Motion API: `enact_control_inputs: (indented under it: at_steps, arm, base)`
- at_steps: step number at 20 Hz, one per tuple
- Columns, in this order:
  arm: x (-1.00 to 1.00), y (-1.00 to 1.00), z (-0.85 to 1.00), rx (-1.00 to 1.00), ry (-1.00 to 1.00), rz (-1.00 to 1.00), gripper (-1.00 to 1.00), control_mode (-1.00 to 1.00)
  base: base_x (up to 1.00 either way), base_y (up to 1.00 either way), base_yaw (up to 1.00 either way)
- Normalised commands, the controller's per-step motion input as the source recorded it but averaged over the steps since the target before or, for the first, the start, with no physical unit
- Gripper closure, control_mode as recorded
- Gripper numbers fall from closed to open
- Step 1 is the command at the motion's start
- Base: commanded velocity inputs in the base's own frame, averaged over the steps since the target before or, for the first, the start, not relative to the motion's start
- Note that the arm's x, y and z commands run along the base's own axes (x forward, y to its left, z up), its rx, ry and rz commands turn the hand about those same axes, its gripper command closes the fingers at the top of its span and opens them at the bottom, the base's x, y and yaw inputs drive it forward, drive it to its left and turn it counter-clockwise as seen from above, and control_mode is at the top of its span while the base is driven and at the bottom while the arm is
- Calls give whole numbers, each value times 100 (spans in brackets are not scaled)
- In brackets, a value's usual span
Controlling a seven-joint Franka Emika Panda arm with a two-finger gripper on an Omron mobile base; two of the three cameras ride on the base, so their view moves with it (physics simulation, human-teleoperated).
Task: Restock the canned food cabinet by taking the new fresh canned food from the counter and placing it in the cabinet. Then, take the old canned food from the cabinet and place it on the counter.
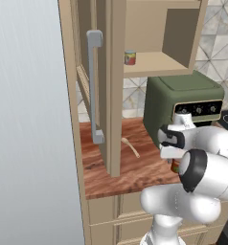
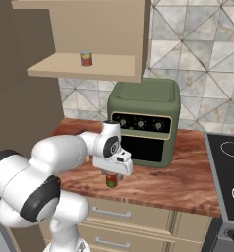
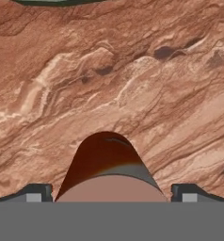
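One can mattered at this moment: the new fresh canned food (image 2: 110, 180) stood upright on the counter (image 2: 188, 177), directly beneath the gripper (image 2: 111, 176), which pointed straight down over it. From the hand's own camera the can (image 3: 107, 169) sat at 6 o'clock, dead centre between the two fingertips (image 3: 36, 193), one at about 8 o'clock and the other at about 4 o'clock, each clear of the can's sides. The jaws stood spread wide, holding nothing. Its long axis ran vertical, in line with the gripper's approach, so I judged only a straight descent and a squeeze to be left.

Up at 11 o'clock in the right base view, the old canned food (image 2: 86, 59) sat upright on the shelf of the cabinet (image 2: 89, 29), well apart from the arm. The oven (image 2: 146, 123) stood just behind the can.
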Motion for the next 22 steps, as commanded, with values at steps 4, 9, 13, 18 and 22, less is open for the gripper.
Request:
enact_control_inputs:
  at_steps: [4, 9, 13, 18, 22]
  arm:
    - [0, 0, -18, 0, 0, 0, 100, -100]
    - [0, 0, 0, 0, 0, 0, 100, -100]
    - [-21, 0, 2, 0, -6, 1, 100, -100]
    - [-51, 0, 29, 0, -29, 6, 100, -100]
    - [-54, 0, 82, 0, -47, 1, 100, -100]
  base:
    - [0, 0, 0]
    - [0, 0, 0]
    - [0, 0, 0]
    - [0, 0, 0]
    - [0, 0, 0]
